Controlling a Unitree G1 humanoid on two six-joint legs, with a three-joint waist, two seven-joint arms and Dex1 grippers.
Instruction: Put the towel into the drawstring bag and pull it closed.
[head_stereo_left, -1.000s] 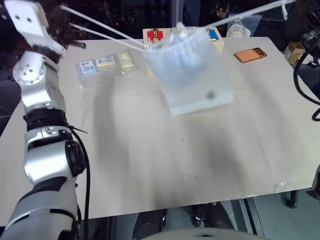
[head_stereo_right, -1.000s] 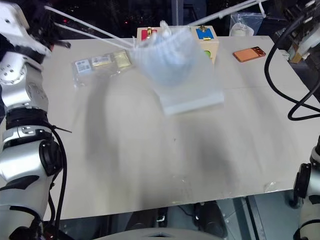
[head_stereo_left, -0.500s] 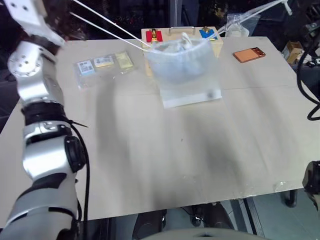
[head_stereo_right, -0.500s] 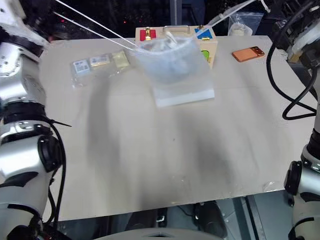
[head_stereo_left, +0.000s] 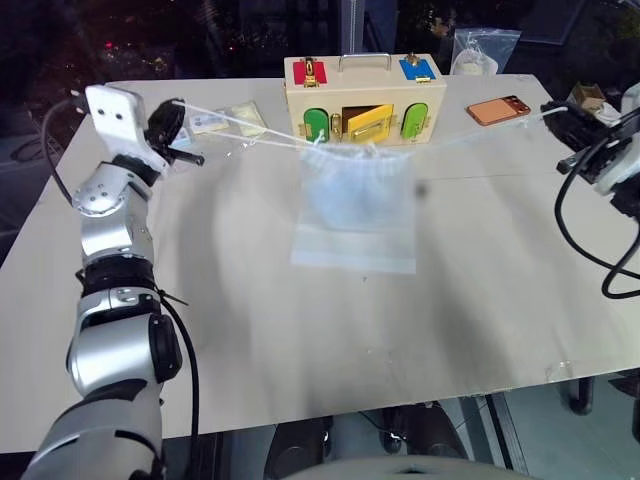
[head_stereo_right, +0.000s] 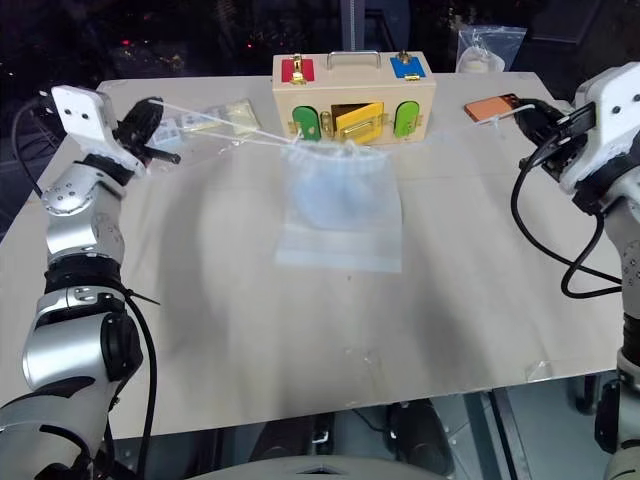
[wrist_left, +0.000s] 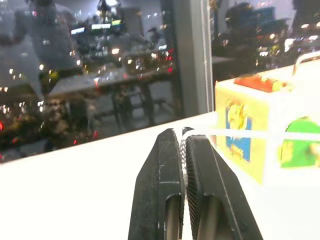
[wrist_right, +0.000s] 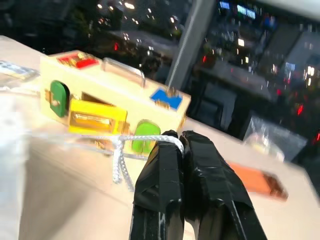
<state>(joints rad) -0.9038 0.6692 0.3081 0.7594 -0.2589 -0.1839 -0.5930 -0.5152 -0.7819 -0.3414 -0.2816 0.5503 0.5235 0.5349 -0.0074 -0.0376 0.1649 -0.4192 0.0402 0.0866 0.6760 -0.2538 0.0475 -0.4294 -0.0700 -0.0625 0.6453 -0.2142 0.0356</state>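
A translucent white bag (head_stereo_right: 338, 212) hangs over the table (head_stereo_right: 300, 330), mouth still wide. A pale-blue towel (head_stereo_right: 330, 196) shows inside. Both grippers, left (head_stereo_right: 150, 128) and right (head_stereo_right: 528, 118), are clamped on its cord (head_stereo_right: 225, 136).

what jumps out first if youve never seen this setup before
The drawstring bag hangs mid-table, the pale blue towel showing through its frosted plastic. Its white cord stretches taut to both sides, pinched in the shut left tool and the shut right tool. Behind it, at the table's far edge, stands a wooden box with bright coloured doors, and an orange phone lies to its right.
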